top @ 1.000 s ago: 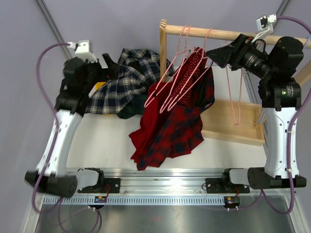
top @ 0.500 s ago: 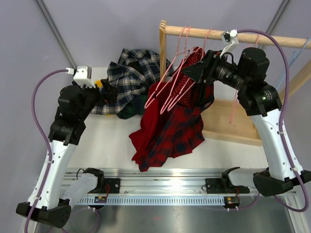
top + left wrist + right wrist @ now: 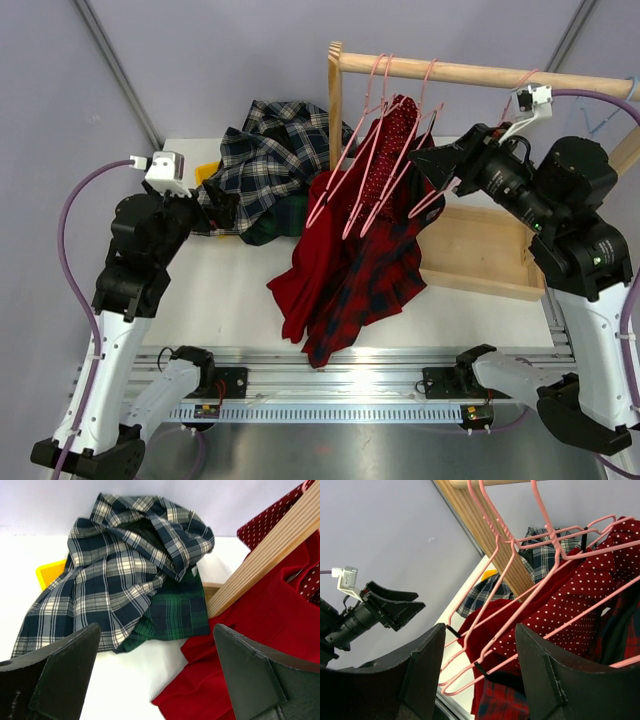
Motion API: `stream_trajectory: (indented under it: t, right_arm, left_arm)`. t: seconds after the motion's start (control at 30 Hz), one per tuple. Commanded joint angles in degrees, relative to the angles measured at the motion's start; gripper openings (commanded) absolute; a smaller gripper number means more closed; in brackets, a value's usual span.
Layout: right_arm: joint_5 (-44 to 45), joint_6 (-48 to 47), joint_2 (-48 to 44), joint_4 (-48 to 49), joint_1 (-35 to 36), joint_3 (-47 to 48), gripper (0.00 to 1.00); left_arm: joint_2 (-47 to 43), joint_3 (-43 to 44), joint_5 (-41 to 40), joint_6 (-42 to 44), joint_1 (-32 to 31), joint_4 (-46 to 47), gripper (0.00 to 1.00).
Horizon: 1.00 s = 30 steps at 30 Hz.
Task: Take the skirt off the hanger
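Observation:
Several pink wire hangers (image 3: 375, 150) hang from the wooden rail (image 3: 470, 72) and carry a plain red skirt (image 3: 315, 265), a red polka-dot skirt (image 3: 390, 150) and a red plaid skirt (image 3: 385, 275). The skirt hems drape onto the white table. My right gripper (image 3: 428, 165) is open right beside the hangers' right side. In the right wrist view its fingers (image 3: 480, 627) straddle the pink hanger wires (image 3: 520, 605), and the polka-dot skirt (image 3: 580, 600) is just behind. My left gripper (image 3: 222, 205) is open and empty at the plaid pile; it also shows in the left wrist view (image 3: 156, 630).
A pile of navy and green plaid skirts (image 3: 265, 165) lies at the back left over a yellow item (image 3: 50, 570). The rack's upright post (image 3: 335, 110) stands between pile and hangers. A wooden base tray (image 3: 490, 250) sits on the right.
My right gripper moved left to the hangers, then dropped lower and slightly right. The hanging skirts have swung a little. My left gripper moved nearer and lower beside the plaid pile.

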Motion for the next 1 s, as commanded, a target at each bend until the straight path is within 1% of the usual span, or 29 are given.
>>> stream_trajectory:
  t: [0.0, 0.2, 0.33, 0.43, 0.47, 0.53, 0.57, 0.6, 0.63, 0.67, 0.73, 0.8, 0.83, 0.87, 0.9, 0.93, 0.97]
  right_arm:
    - [3.1, -0.3, 3.0, -2.0, 0.3, 0.2, 0.65]
    - [4.6, -0.2, 6.1, -1.0, 0.5, -0.7, 0.63]
    - [4.3, 1.1, 7.6, 2.9, 0.6, -2.7, 0.61]
    - [4.6, 1.6, 9.5, 4.7, 1.7, -2.6, 0.53]
    - [5.0, 1.6, 10.0, 4.9, 2.4, -2.4, 0.49]
    - [5.5, 1.5, 10.8, 5.3, 3.0, -2.0, 0.38]
    - [5.8, 1.6, 10.7, 5.6, 3.1, -2.2, 0.30]
    - [6.0, 1.5, 10.3, 5.9, 3.4, -2.5, 0.12]
    - [6.5, 1.7, 10.1, 6.3, 3.4, -2.7, 0.05]
    - [6.9, 1.8, 9.7, 6.3, 3.4, -2.8, 0.00]
    - [7.3, 1.7, 8.7, 6.0, 3.5, -2.8, 0.00]
    - [7.5, 1.5, 7.7, 5.0, 3.4, -1.8, 0.00]
    - [8.0, 1.2, 7.0, 4.4, 3.4, -1.2, 0.00]
    - [8.5, 1.1, 6.5, 3.7, 3.4, -0.5, 0.00]
    - [9.1, 1.0, 5.9, 2.5, 3.4, 0.9, 0.00]
    - [10.3, 0.8, 4.6, 2.1, 3.4, 1.7, 0.00]
    - [10.9, 0.4, 4.2, 1.5, 3.4, 2.5, 0.00]
  left_arm:
    - [-1.0, -1.0, 1.1, -0.1, -0.2, 0.6, 0.99]
    - [-1.2, -0.3, 1.5, 1.1, -0.2, -0.7, 0.99]
    - [-1.7, -1.5, 2.5, 0.7, -0.2, -0.1, 0.99]
    - [-2.5, -2.9, 2.8, 0.2, -0.3, 0.5, 0.99]
    - [-2.7, -3.5, 2.8, 0.2, -0.3, 0.5, 0.99]
    - [-3.2, -3.8, 3.4, 0.3, -0.3, 0.3, 0.99]
    - [-3.2, -3.8, 3.7, 0.5, -0.3, 0.3, 0.99]
    - [-3.2, -3.6, 3.8, 0.5, -0.3, 0.0, 0.99]
    - [-3.2, -3.4, 3.7, 0.7, -0.5, -0.5, 0.99]
    - [-3.2, -3.2, 3.7, 1.0, -0.8, -0.9, 0.99]
    - [-3.1, -1.8, 3.0, 1.5, -1.6, -1.6, 0.99]
    - [-2.7, -0.2, 2.5, 2.0, -4.5, -2.1, 0.99]
    - [-1.9, 2.2, 0.7, 2.5, -6.0, -3.1, 0.99]
    - [-1.2, 4.1, -0.2, 2.9, -9.9, -3.7, 0.99]
    - [-0.3, 6.0, -1.5, 3.2, -12.3, -4.4, 0.99]
    - [0.7, 10.3, -3.6, 3.7, -15.0, -5.4, 0.99]
    - [3.2, 12.6, -5.8, 3.9, -20.2, -6.1, 0.99]
